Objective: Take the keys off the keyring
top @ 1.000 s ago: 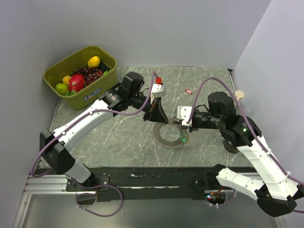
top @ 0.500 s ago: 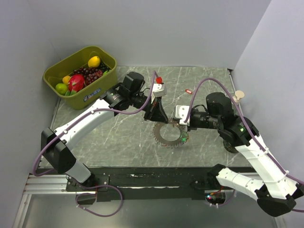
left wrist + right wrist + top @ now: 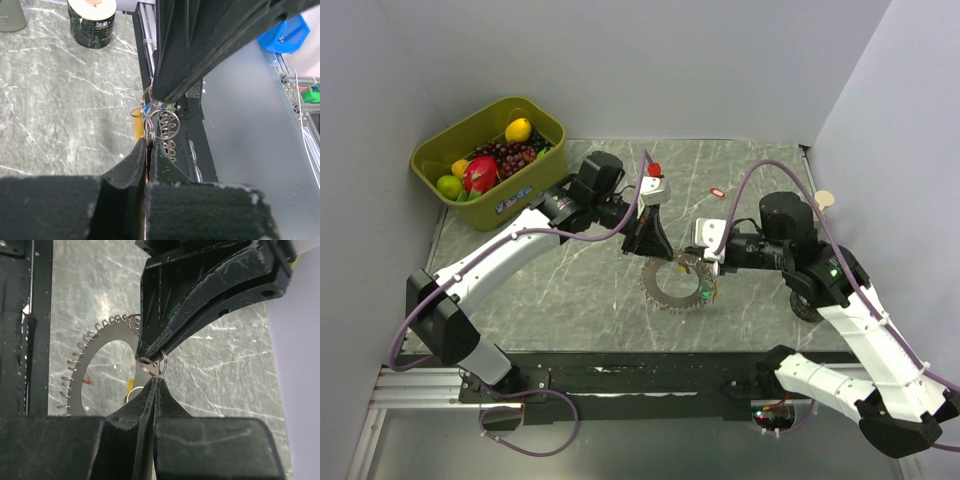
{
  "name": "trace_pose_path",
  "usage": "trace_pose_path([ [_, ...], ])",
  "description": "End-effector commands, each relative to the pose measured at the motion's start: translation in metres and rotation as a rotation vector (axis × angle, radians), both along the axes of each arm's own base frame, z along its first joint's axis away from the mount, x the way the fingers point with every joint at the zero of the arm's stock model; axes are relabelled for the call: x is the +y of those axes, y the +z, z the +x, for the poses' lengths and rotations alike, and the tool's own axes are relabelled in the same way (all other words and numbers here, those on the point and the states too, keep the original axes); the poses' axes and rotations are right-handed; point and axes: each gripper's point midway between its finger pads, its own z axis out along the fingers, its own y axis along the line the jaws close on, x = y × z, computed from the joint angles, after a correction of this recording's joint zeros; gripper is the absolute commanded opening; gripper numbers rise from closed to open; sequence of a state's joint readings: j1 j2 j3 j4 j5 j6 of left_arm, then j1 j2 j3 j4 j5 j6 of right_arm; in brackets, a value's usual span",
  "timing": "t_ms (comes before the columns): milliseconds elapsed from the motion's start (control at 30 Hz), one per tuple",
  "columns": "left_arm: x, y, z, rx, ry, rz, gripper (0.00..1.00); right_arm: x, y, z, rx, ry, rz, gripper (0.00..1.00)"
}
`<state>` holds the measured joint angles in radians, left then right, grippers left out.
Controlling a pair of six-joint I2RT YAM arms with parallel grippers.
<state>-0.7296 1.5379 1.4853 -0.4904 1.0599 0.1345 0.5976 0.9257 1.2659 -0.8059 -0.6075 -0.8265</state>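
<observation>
Step (judged): parting a wire loop (image 3: 152,364) from keyring (image 3: 92,357) | left gripper (image 3: 148,150): clenched on loop | right gripper (image 3: 156,385): clenched likewise (tips meeting) | next probably needs: gentle opposed pull

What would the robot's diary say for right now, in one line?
left gripper: shut, at rim of keyring | right gripper: shut, tips under a small wire loop | red key: loose on table

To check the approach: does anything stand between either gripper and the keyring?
Nothing visible does. The left gripper and right gripper, both shut, meet at small wire loops on the rim of the flat silvery metal keyring.
</observation>
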Motion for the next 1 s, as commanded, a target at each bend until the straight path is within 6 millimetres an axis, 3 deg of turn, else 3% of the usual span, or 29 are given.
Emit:
trace_pose_path([
  [0,0.008,0.033,-0.011,-0.058,-0.054,-0.091,0.02,0.0,0.033,-0.008,-0.034,0.031,0.082,0.0],
  [367,0.013,0.037,-0.012,-0.053,-0.053,-0.107,0.02,-0.001,0.024,-0.007,-0.01,0.036,0.062,0.0],
  [533,0.012,0.034,-0.009,-0.054,-0.039,-0.1,0.03,0.001,0.025,-0.009,-0.015,0.038,0.059,0.13],
  [800,0.009,0.03,-0.005,-0.037,-0.029,-0.091,0.03,0.008,0.02,0.005,-0.029,0.004,0.033,0.14],
  [967,0.009,0.028,-0.004,-0.038,-0.022,-0.088,0.03,0.006,0.011,0.011,-0.045,-0.022,0.009,0.21],
])
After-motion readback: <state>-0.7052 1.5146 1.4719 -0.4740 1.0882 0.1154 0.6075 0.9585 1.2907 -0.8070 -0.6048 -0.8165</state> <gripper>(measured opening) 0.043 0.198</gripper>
